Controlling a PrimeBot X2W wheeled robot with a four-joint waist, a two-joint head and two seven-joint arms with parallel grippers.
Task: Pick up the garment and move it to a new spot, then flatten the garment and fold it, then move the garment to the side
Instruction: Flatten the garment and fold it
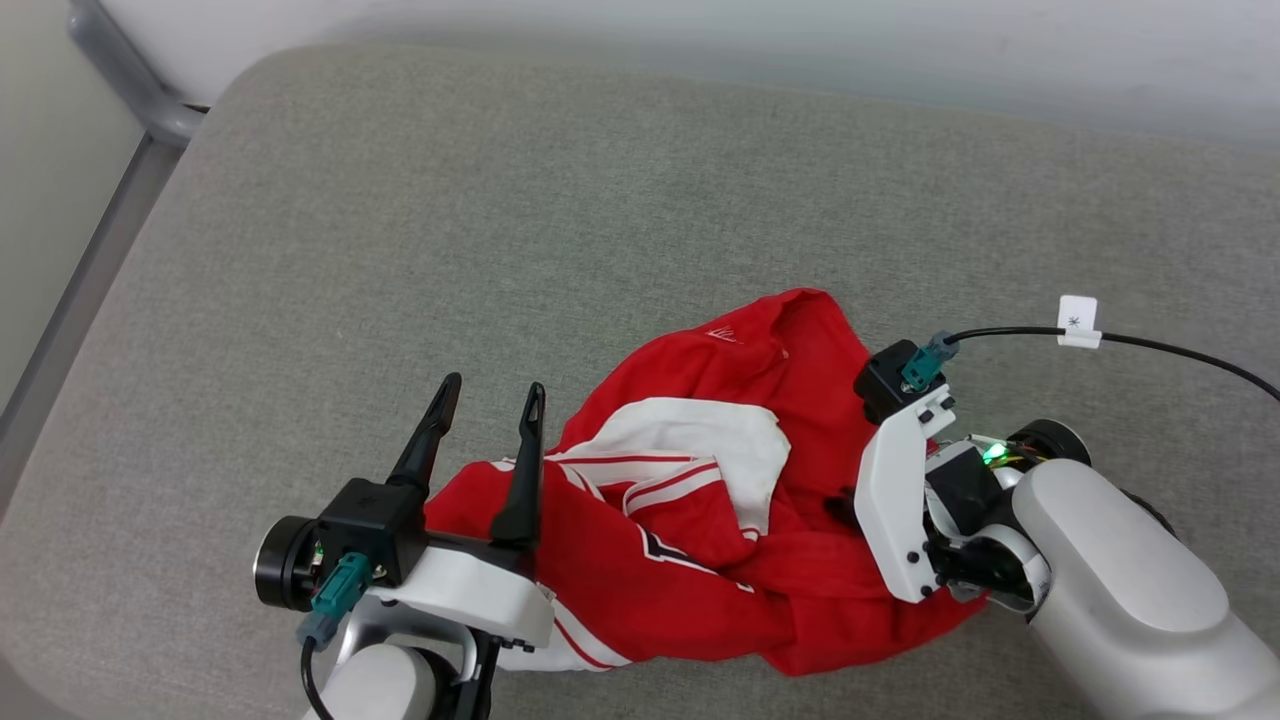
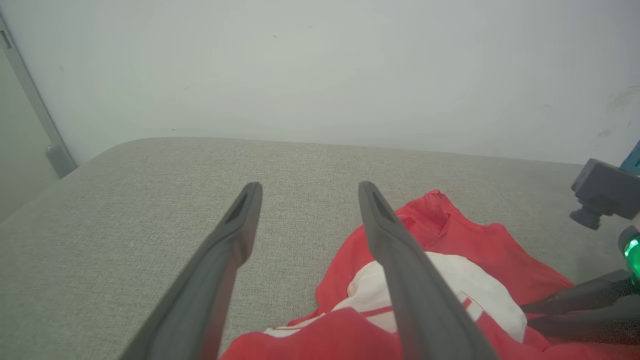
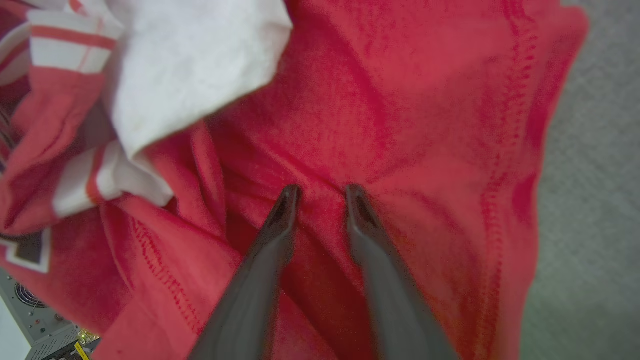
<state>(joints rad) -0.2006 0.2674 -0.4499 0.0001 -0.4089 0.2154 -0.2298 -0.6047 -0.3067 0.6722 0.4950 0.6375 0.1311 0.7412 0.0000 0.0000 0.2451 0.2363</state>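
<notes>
The garment lies crumpled on the grey cushion, red with a white sleeve end and striped trim on top. My left gripper stands open at the heap's left edge, fingers pointing away over bare cushion; in the left wrist view the left gripper holds nothing and the garment lies under its right finger. My right gripper points down into the heap's right side. In the right wrist view the right gripper is closing on a ridge of the garment between its narrowed fingertips.
A grey metal frame runs along the cushion's left side, with a pale wall behind. A black cable with a white tag arcs over the cushion at the right. Open cushion stretches beyond and left of the heap.
</notes>
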